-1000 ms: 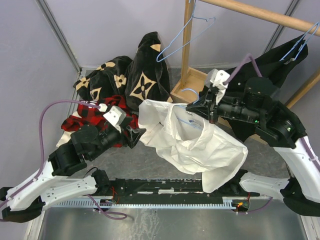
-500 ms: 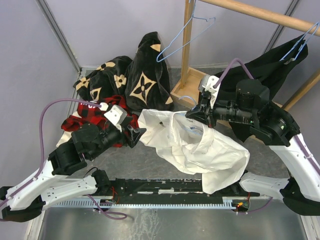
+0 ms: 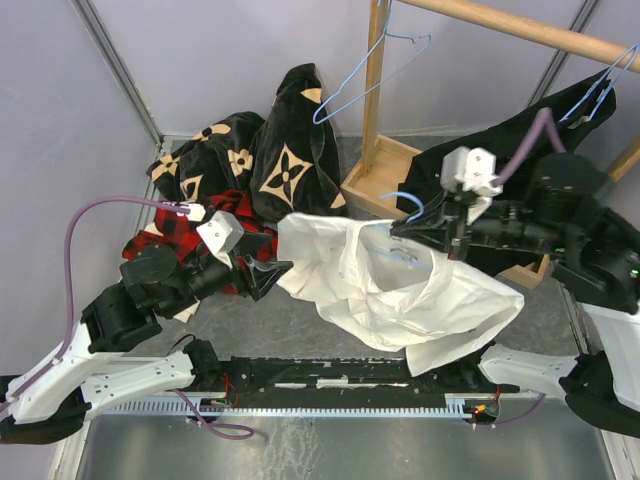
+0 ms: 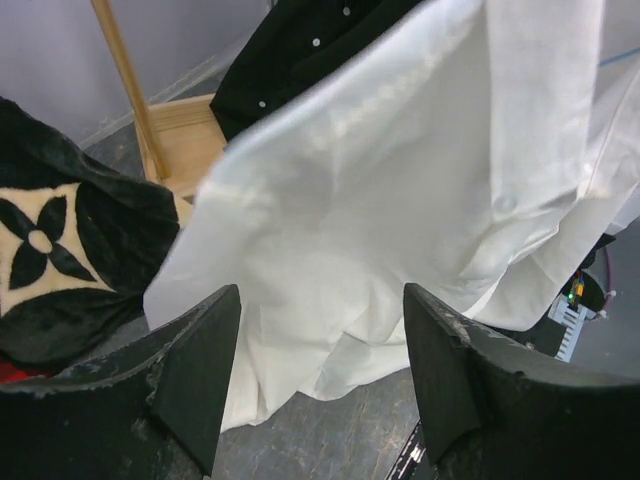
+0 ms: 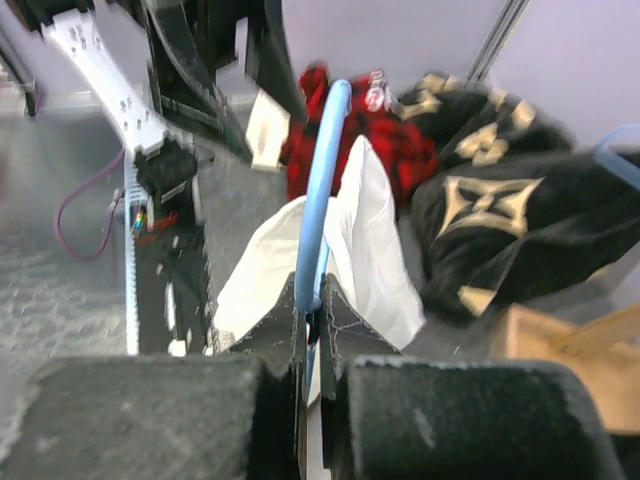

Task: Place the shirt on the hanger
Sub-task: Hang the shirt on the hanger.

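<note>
- top external: high, looking steeply down, wide over everything.
- left wrist: close, facing the shirt (image 4: 400, 200).
- right wrist: looks along the hanger (image 5: 320, 180); all three share the shirt.

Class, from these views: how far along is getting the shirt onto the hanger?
Done: right gripper shut on the hanger, shirt draped from it. In hand: left gripper open, facing the cloth, holding nothing. To do: seating both shoulders; the shirt hangs bunched.
</note>
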### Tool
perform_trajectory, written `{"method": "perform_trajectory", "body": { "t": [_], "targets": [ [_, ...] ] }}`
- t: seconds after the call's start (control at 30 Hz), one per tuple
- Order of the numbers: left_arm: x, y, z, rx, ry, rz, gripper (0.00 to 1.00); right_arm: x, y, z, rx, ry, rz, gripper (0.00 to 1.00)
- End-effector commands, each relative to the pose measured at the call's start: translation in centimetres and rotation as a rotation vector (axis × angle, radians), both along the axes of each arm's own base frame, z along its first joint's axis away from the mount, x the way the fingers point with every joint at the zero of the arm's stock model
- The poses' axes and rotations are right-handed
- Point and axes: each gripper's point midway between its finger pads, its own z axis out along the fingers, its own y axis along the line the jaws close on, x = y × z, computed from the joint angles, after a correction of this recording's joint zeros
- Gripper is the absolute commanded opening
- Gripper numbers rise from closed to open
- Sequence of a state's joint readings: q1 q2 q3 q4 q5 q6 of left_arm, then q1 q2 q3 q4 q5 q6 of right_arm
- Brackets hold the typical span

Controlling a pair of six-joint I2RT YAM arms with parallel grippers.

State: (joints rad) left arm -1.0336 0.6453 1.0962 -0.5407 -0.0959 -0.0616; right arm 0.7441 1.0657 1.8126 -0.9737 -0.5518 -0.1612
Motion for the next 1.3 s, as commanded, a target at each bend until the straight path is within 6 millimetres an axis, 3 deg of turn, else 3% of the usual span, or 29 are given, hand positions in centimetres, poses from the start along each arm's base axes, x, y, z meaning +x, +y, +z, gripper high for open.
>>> {"method": "perform_trajectory", "body": {
  "t": [0.0,0.07,0.17,0.3,0.37,0.53,0.7,1.1,1.27],
  "targets": [
    [-0.7,0.4,3.8,-0.053,-0.089,-0.036,0.70,-1.2,-1.3,9.4,0.191,-0.223,-0.006,0.00],
    [-1.1,0.5,4.4,-0.056,-0.096,-0.052,0.64,-1.9,-1.8,12.7,0.256,-0.294,0.002,0.00],
    [-1.4,0.8,5.0,-0.061,-0.100,-0.065,0.62,-2.6,-1.9,15.6,0.296,-0.362,0.031,0.00],
    [-1.8,1.0,5.2,-0.072,-0.101,-0.071,0.62,-2.1,-0.8,16.7,0.294,-0.382,0.069,0.00],
    [-2.0,1.2,5.5,-0.082,-0.101,-0.077,0.62,-1.1,0.1,15.4,0.255,-0.351,0.074,0.00],
    [-3.0,1.9,7.5,-0.110,-0.127,-0.108,0.65,2.0,2.2,8.0,0.089,-0.202,0.049,0.00],
    [-3.2,1.4,9.6,-0.103,-0.171,-0.139,0.70,1.6,3.1,3.3,0.023,-0.077,0.110,0.00],
    [-1.9,-2.4,14.3,-0.149,-0.256,-0.192,0.75,-1.4,5.9,-2.2,-0.026,0.003,0.256,0.00],
    [-3.2,-4.5,14.7,-0.129,-0.272,-0.320,0.75,-2.4,7.0,-2.7,-0.025,0.009,0.295,0.00]
  ]
}}
